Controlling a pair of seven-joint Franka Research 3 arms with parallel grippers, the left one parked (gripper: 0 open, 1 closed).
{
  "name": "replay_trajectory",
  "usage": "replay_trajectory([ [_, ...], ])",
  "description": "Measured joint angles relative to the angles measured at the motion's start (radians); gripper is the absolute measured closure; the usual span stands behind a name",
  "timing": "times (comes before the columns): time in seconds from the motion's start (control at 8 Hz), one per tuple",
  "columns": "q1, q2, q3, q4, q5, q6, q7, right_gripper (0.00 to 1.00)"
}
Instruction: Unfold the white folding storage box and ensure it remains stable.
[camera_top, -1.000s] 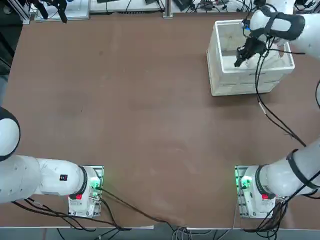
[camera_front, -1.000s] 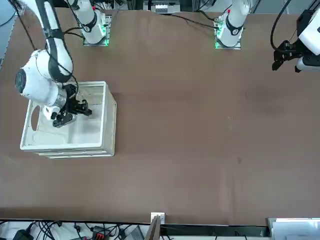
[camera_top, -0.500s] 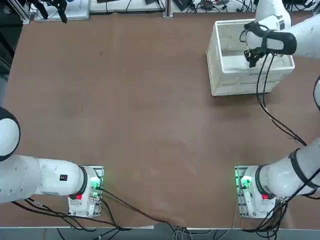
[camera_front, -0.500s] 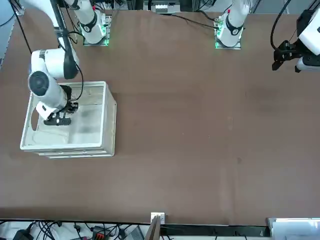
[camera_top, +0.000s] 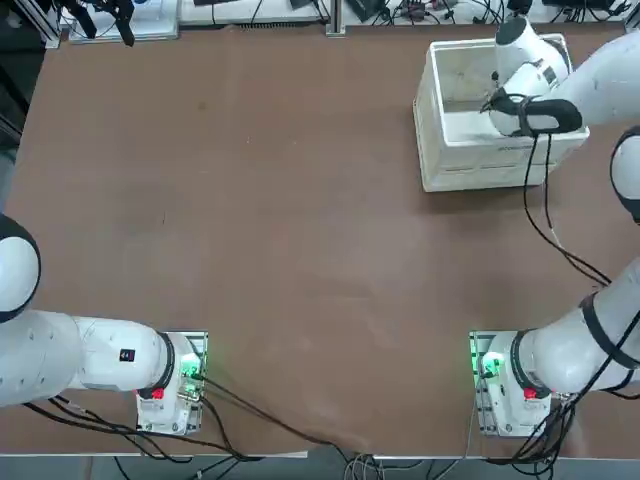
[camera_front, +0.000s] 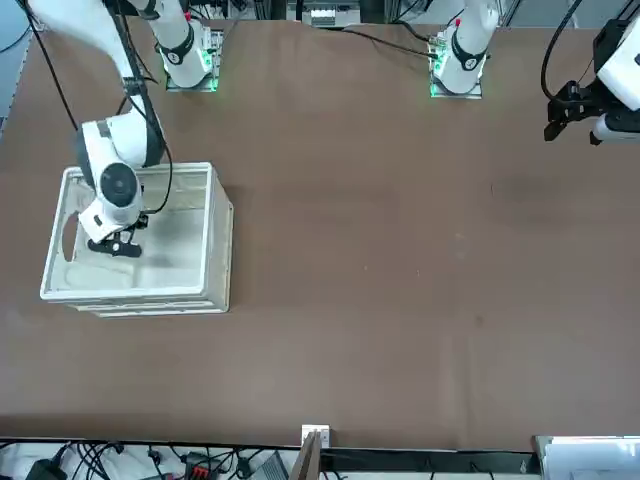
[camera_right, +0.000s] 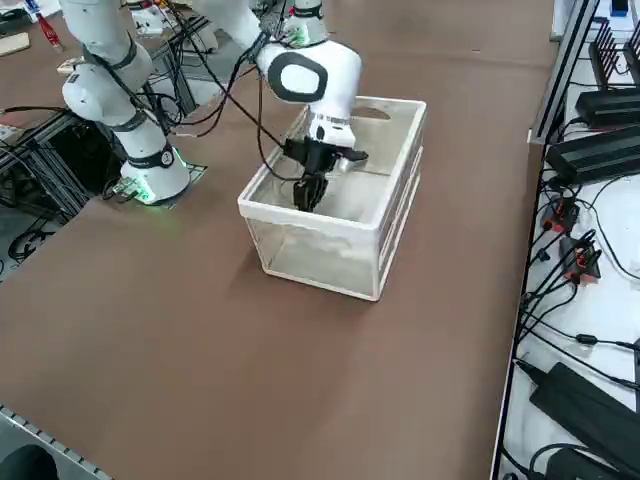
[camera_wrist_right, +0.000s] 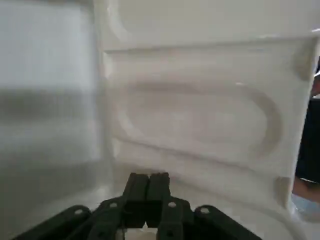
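The white folding storage box (camera_top: 432, 112) stands as a tall open-topped crate at the far right of the table, all walls upright. My right gripper (camera_top: 496, 101) reaches down inside it, shut with nothing between the fingers. From across the table the gripper (camera_front: 115, 246) hangs over the box floor near the handle-side wall of the box (camera_front: 216, 243). From the side its tip (camera_right: 303, 200) sits low inside the box (camera_right: 330, 258), close behind the near wall. At the wrist the closed fingertips (camera_wrist_right: 146, 181) face a box wall with an oval handle recess (camera_wrist_right: 200, 120).
A black cable (camera_top: 531, 195) from my right arm hangs in a loop down to the wrist. My right arm's base (camera_top: 500, 385) is at the near edge. Power strips and cables (camera_right: 575, 260) lie beyond the table's right edge.
The right wrist has swung round above the box, from the box's outer side toward its back wall. The gripper stayed shut and low inside the box, which has not moved.
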Motion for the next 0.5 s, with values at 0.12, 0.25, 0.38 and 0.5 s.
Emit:
replay_trajectory([
  [0.12, -0.022, 0.017, -0.002, -0.004, -0.060, 0.001, 0.030, 0.99],
  [0.25, -0.047, 0.033, -0.004, -0.004, -0.105, 0.003, 0.055, 0.99],
  [0.38, -0.063, 0.045, -0.001, -0.007, -0.126, 0.008, 0.072, 0.99],
  [0.5, -0.063, 0.050, 0.004, -0.012, -0.148, 0.006, 0.093, 0.99],
])
